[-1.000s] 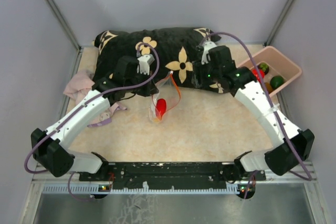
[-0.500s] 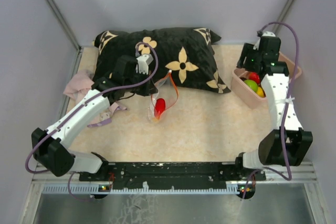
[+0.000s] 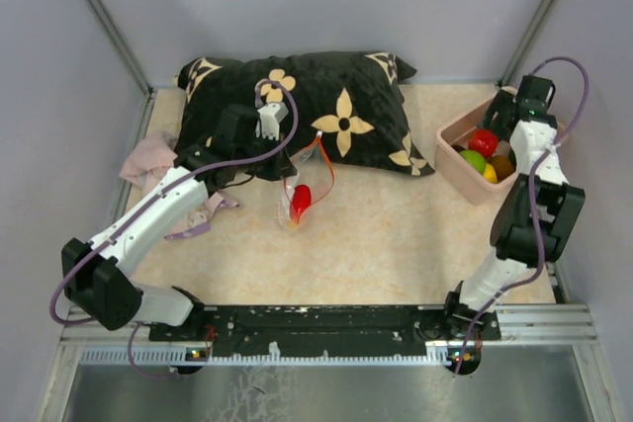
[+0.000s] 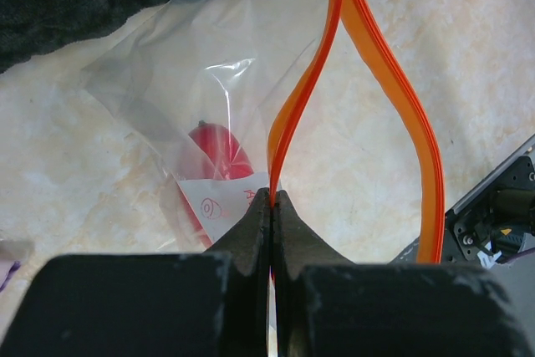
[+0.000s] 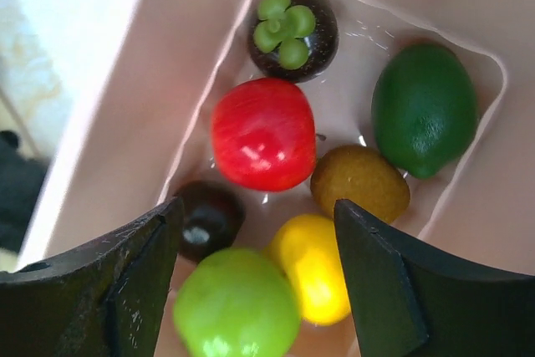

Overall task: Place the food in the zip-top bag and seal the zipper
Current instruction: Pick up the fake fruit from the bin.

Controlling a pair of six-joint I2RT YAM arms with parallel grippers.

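Left hand: fingers pressed together, pinching one lip of the zipper on the zip-top bag. The pinched lip runs straight away from my fingers. The other lip bows out to the right and meets it again at the far end, so the mouth gapes in a long loop. One red piece of food sits inside the bag, partly behind a white label with red marks on it. From the top camera the bag is left of centre on the bench, just near of the black flowered pillow. I cannot tell whether its bottom rests on the bench. A pink cloth lies at the left edge, under my left arm. Right hand: fingers spread wide, gripping nothing, poised over the pink bin at the far right of the bench. The rest of the food is in the bin, seven pieces in my wrist view. A red fruit is in the middle, with a dark one with a green leafy cap beyond it. A dark green one is to the right and a brownish-orange one touches the red. Between my fingers are a yellow one and a light green one. A small dark glossy one lies by my left finger. Neither finger touches any piece.
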